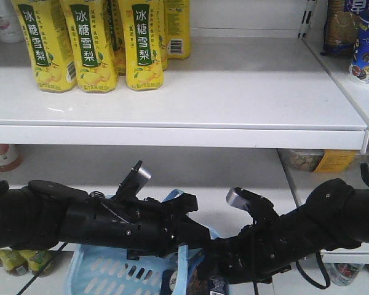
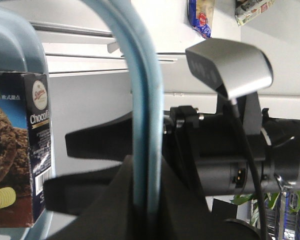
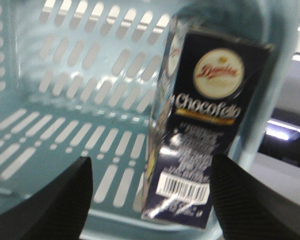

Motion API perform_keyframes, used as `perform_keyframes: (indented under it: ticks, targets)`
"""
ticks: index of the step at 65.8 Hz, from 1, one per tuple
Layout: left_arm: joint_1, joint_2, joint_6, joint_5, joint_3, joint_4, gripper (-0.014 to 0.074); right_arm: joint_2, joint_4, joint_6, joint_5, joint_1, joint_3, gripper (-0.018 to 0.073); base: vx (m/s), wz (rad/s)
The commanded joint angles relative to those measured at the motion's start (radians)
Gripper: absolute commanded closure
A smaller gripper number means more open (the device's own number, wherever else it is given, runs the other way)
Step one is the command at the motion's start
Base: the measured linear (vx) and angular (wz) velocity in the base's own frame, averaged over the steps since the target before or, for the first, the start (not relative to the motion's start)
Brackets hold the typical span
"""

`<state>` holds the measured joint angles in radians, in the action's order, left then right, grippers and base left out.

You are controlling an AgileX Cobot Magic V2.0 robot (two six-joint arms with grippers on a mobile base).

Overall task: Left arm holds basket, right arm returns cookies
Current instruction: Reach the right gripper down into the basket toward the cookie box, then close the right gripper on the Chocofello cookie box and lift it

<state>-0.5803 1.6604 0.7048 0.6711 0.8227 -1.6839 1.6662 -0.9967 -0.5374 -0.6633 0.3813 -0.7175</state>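
"Choco…" in white on cookies box (image 3: 205, 130) just ahead of right end effector (image 3: 152, 200), barcode lbl (image 3: 182, 187) below it. "冰糖雪梨" on yellow bottles (image 1: 89, 43), shelf (image 1: 234, 92) well above.

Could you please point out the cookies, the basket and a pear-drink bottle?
cookies (image 3: 204, 131): right wrist view, navy front panel.
basket (image 3: 65, 149): right wrist view, slotted floor.
pear-drink bottle (image 1: 88, 37): front view, green label.

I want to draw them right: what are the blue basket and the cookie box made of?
The basket looks like moulded plastic, pale blue and faintly shiny, with slots through its walls. The cookie box seems printed cardboard: dark navy, slight sheen, sharp folded edges, a barcode label.
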Motion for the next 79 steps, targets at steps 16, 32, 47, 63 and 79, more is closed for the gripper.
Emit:
perform_keyframes:
  ticks: [16, 32, 47, 63, 79]
  targets:
    - [0.000, -0.047, 0.015, 0.038, 0.028, -0.052, 0.0603, -0.025, -0.046, 0.002, 0.018, -0.001, -0.021, 0.0071, 0.00, 0.00]
    - [0.000, -0.047, 0.015, 0.038, 0.028, -0.052, 0.0603, 0.037, -0.046, 0.002, 0.004, -0.001, -0.020, 0.0071, 0.00, 0.00]
    - [0.000, -0.047, 0.015, 0.038, 0.028, -0.052, 0.0603, 0.040, -0.047, 0.001, 0.003, 0.000, -0.020, 0.0072, 0.00, 0.00]
    - [0.000, -0.047, 0.015, 0.038, 0.028, -0.052, 0.0603, 0.061, -0.049, -0.002, 0.007, 0.034, -0.020, 0.0072, 0.00, 0.00]
    - [0.000, -0.047, 0.015, 0.038, 0.028, -0.051, 0.0603, 0.080, -0.065, -0.001, 0.010, 0.033, -0.020, 0.0072, 0.00, 0.00]
